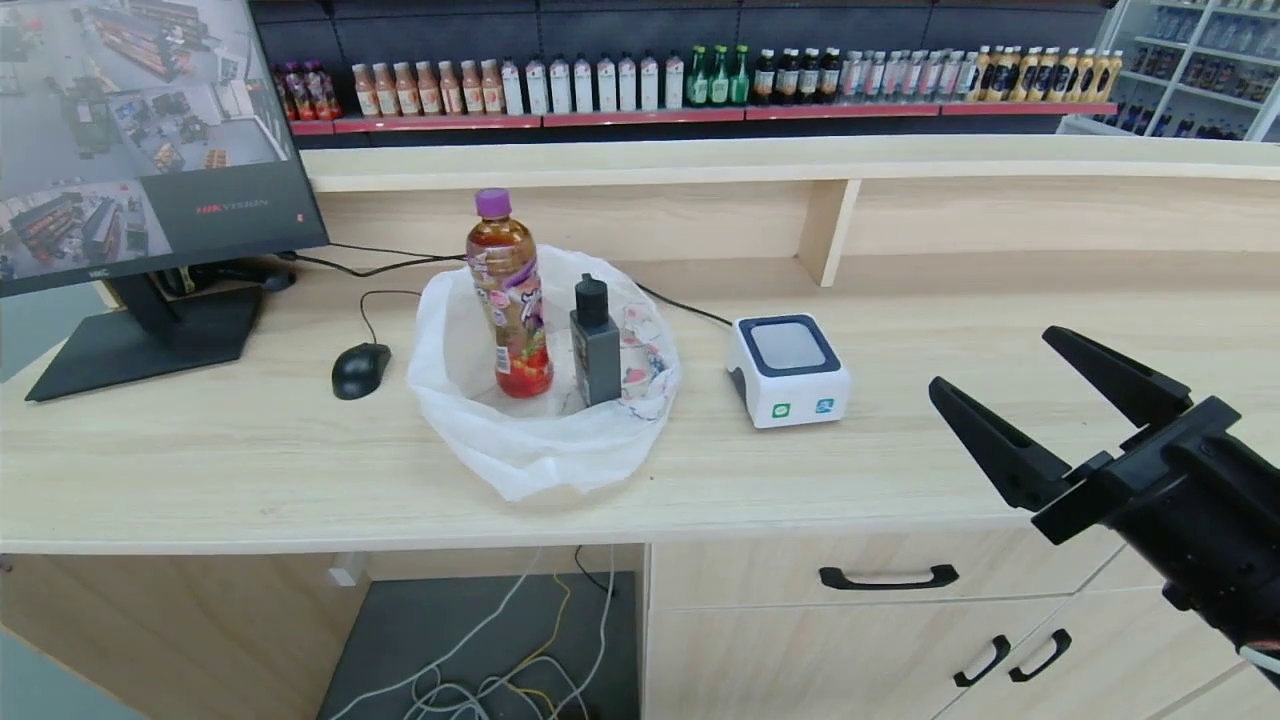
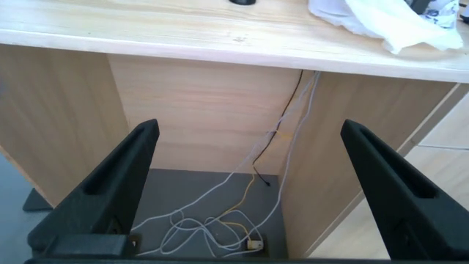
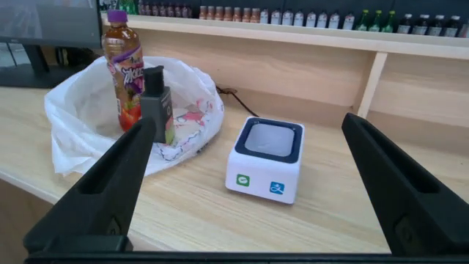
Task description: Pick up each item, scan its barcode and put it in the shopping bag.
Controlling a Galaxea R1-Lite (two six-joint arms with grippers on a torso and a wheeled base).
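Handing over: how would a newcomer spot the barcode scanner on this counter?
On the light wooden counter, look just right of the white plastic shopping bag. The barcode scanner is the small white cube with a dark-rimmed window on top; the black computer mouse lies on the bag's other side.

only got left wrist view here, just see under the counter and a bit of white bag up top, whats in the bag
observer: Two items stand in the shopping bag: a bottle with a purple cap and a dark grey container.
operator: where do i scan from there
observer: The scanner sits on the counter to the robot's right of the bag, not touching it.
operator: other arm holding anything
observer: No, the right gripper is open and empty, to the right of the scanner.
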